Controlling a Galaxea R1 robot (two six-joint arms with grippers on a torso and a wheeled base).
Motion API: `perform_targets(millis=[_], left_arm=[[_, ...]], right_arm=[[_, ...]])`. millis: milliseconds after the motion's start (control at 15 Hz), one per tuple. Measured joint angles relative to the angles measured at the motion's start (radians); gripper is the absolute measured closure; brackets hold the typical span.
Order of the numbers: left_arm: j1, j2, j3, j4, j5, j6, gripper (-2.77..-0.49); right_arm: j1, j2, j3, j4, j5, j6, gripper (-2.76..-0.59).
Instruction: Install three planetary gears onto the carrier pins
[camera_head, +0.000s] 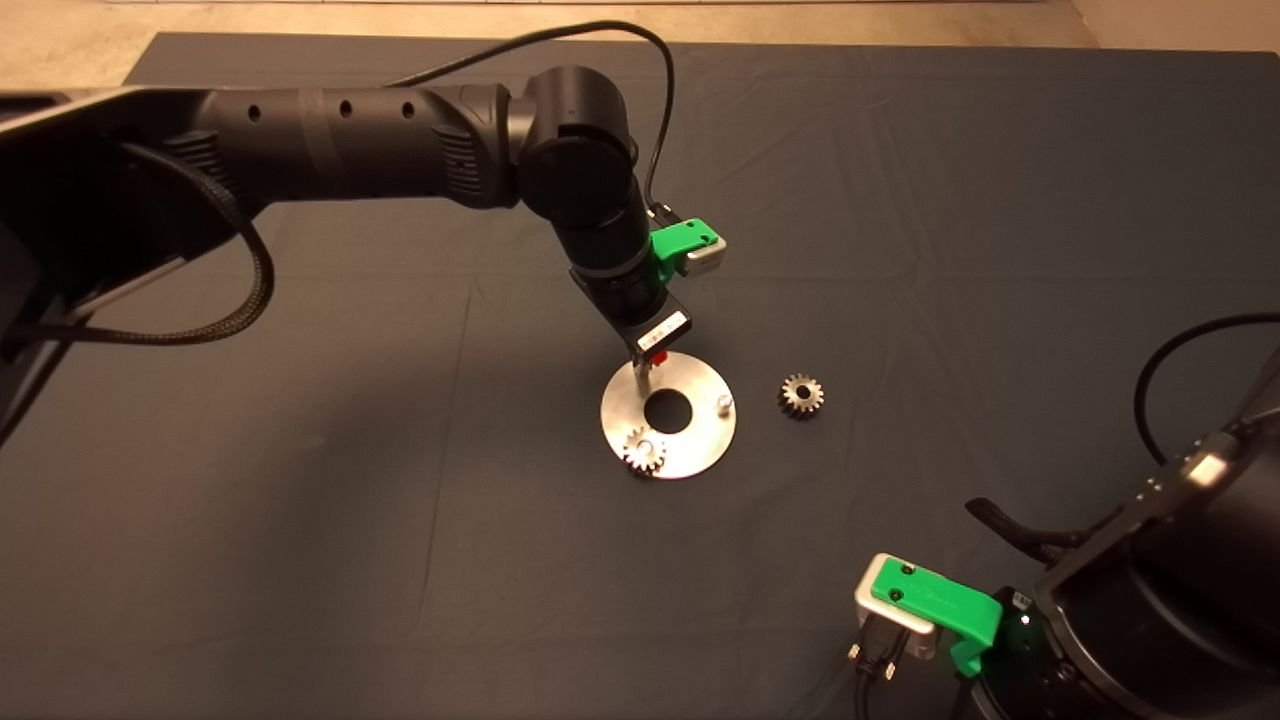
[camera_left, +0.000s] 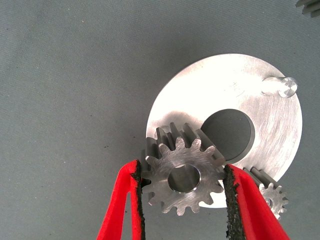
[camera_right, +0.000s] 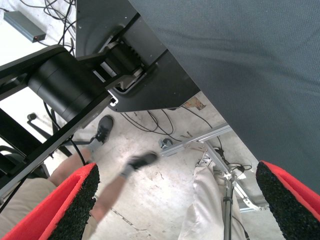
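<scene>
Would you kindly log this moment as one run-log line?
left gripper: shut on small silvery spur gear over shiny silver disc | seated: one | loose on mat: one | right gripper: parked, open

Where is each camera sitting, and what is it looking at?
Head view: above, looking down at the mat; both black arms show, the left gripper over the disc, the right gripper parked at the lower right.
Left wrist view: on the left arm, facing the disc; its red fingers grip a gear.
Right wrist view: on the right arm, facing the floor and a person's legs; jaws open.
Shared: head and left wrist views both show the disc.
</scene>
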Motion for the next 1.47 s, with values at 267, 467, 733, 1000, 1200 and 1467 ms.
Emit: perform_targets(millis=[267, 467, 733, 1000, 1200, 1467], left_arm=[[0.000, 0.000, 0.000, 0.000, 0.000, 0.000, -0.69], [0.000, 0.000, 0.000, 0.000, 0.000, 0.000, -0.69], [0.015, 0.000, 0.000, 0.000, -0.001, 0.000, -0.69], [0.022, 0.000, -0.003, 0.000, -0.002, 0.000, -0.69], [0.022, 0.000, -0.005, 0.000, -0.004, 0.000, -0.69], [0.022, 0.000, -0.027, 0.001, -0.016, 0.002, -0.69]], right_arm=[[0.000, 0.000, 0.000, 0.000, 0.000, 0.000, -2.33], [0.000, 0.000, 0.000, 0.000, 0.000, -0.003, -2.33], [0.003, 0.000, 0.000, 0.000, 0.000, -0.003, -2.33], [0.004, 0.000, 0.000, 0.000, 0.000, -0.004, -2.33], [0.004, 0.000, 0.000, 0.000, 0.000, -0.004, -2.33], [0.004, 0.000, 0.000, 0.000, 0.000, -0.004, -2.33]])
